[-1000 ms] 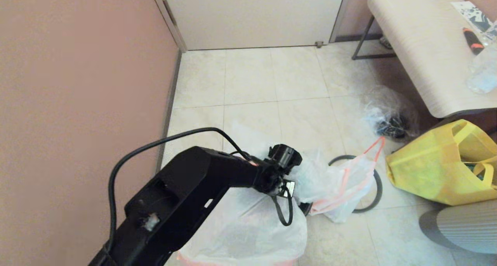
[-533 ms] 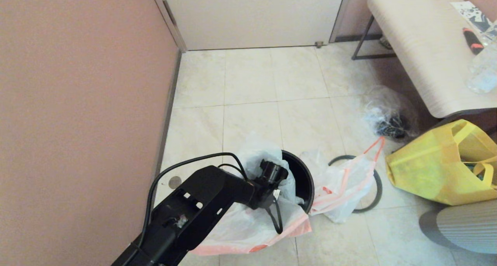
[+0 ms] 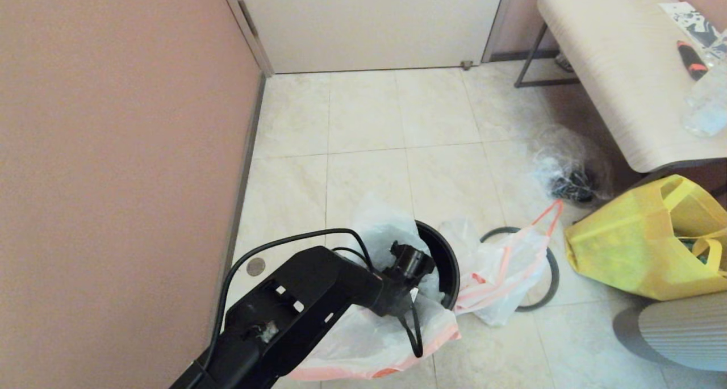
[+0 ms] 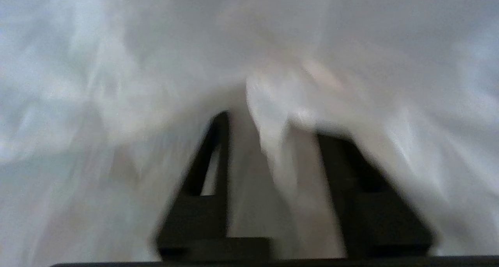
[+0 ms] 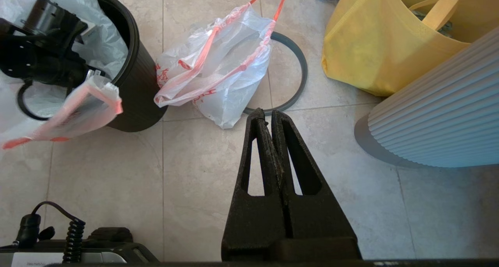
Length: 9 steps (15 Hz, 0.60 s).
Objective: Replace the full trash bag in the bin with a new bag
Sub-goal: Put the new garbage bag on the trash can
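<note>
The black bin (image 3: 450, 264) stands on the tiled floor with the new bag (image 3: 363, 338) stuffed into its mouth, the orange-red hem hanging over the near side. My left wrist (image 3: 410, 261) reaches down into that bag. In the left wrist view my left gripper (image 4: 273, 126) is open, its fingers (image 4: 218, 150) apart with white film draped between them. The full trash bag (image 3: 500, 275) lies just right of the bin on the grey ring (image 3: 552, 275). My right gripper (image 5: 269, 115) is shut and empty, hovering over the floor near the full trash bag (image 5: 222, 72) and bin (image 5: 136, 83).
A yellow tote (image 3: 642, 247) sits right of the ring, and a clear bag with dark items (image 3: 568, 173) lies behind it. A bench (image 3: 613, 65) fills the far right; a ribbed white object (image 3: 676, 332) is at the near right. The wall (image 3: 113, 150) runs along the left.
My left arm has come down and back with the new bag, uncovering the bin and pushing the bag into it. Its fingers have parted.
</note>
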Tool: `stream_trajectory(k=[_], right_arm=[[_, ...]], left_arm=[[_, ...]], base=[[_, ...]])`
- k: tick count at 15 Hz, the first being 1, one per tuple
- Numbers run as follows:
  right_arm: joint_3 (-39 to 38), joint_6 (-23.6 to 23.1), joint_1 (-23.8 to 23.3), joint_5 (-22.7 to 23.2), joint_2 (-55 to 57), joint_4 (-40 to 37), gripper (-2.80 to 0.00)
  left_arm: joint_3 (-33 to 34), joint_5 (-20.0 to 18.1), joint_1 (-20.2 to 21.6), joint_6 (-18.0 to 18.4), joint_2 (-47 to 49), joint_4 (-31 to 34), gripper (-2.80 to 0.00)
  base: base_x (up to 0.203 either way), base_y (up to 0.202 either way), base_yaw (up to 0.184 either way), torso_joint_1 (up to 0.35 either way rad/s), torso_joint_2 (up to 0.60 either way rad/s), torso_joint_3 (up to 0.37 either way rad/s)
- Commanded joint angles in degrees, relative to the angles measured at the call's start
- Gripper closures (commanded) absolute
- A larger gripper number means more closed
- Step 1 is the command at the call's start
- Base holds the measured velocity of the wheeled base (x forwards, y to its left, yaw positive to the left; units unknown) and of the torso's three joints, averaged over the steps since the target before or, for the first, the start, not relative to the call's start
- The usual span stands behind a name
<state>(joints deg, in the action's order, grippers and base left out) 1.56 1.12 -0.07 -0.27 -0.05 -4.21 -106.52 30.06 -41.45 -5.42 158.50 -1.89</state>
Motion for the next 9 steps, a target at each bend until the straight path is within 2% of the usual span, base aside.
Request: stream_trajectory(k=[1, 4, 7, 9], right_arm=[[0.02, 0.02, -0.01, 0.00, 0.05, -0.01, 0.00], [-0.06, 0.01, 0.07, -0.01, 0.05, -0.01, 0.00], [0.01, -0.03, 0.06, 0.00, 0.05, -0.01, 0.00], [0.02, 0.01, 0.03, 0.00, 0.05, -0.01, 0.00]], left_arm=[[3.64, 0.03, -1.00, -0.45, -4.72, -0.06, -2.80], [11.80, -2.08, -3.16, -3.88, -13.17, 0.05, -2.80], [18.83, -4.23, -4.86, -10.80, -18.52, 1.54, -2.80], [22.82, -4.59, -4.75, -11.80, -22.47, 1.30, -2.80]], base=[[0.000, 0.000, 0.000, 0.000, 0.00, 0.000], [0.000, 0.000, 0.000, 0.000, 0.00, 0.000], [0.000, 0.000, 0.000, 0.000, 0.00, 0.000], [0.000, 0.000, 0.000, 0.000, 0.00, 0.000]])
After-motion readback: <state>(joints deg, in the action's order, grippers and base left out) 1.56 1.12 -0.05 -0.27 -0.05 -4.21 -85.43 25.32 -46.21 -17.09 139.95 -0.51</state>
